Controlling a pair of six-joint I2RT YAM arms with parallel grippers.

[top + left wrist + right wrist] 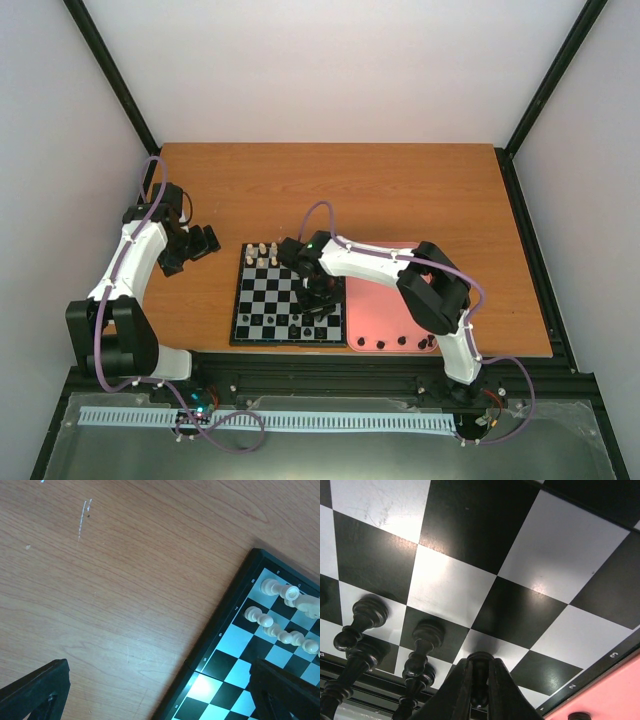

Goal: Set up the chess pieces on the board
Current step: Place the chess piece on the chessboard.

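The board (237,322) lies at the table's front centre, with cream-white pieces (262,254) along its far rows. My right gripper (318,305) hangs low over the board's near right part. In the right wrist view it (480,672) is shut on a black chess piece (480,662), whose base rests on a pale square. Several more black pieces (367,615) (427,637) stand to its left. Several black pieces (400,342) sit in the pink tray (385,305). My left gripper (200,243) is open over bare table left of the board (225,645), holding nothing.
The pink tray (615,690) lies against the board's right side, with a black piece (580,716) just showing at its edge. White pieces (280,625) stand near the board's far left corner. Black frame posts rise at the table's back corners.
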